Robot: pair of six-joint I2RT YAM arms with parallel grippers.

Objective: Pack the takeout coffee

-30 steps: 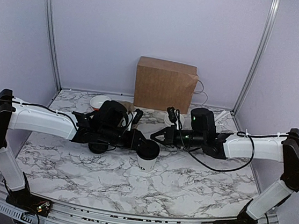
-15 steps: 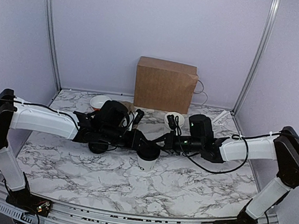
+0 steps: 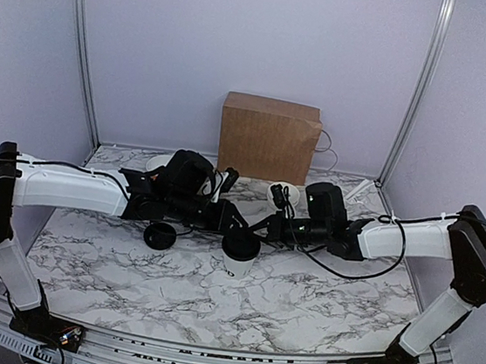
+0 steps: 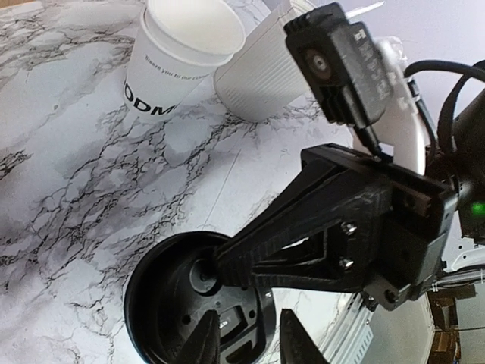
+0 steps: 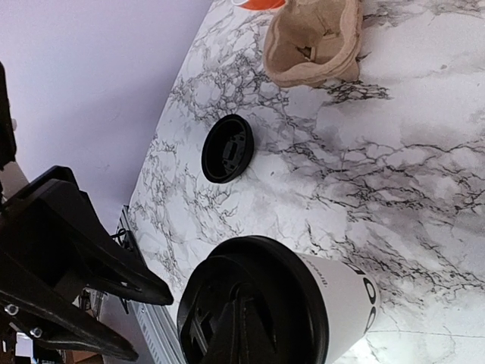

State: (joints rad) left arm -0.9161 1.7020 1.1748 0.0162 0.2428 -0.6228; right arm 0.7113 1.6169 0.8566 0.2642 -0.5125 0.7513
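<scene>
The coffee (image 3: 239, 254) stands upright on the table (image 3: 316, 309) between the two arms, with its lid on. The right end effector (image 4: 223, 265) is closed and grips nothing; its tip seems to rest on the lid's top. The left end effector (image 4: 246, 343) hovers over the lid's edge, fingers apart and empty. A sideways shove from the closed tip could topple the cup or pop the lid. A spare lid (image 3: 159, 236) lies to the left. The bag (image 3: 268, 138) stands well behind, and I cannot tell whether its mouth is open, so the carry may snag.
</scene>
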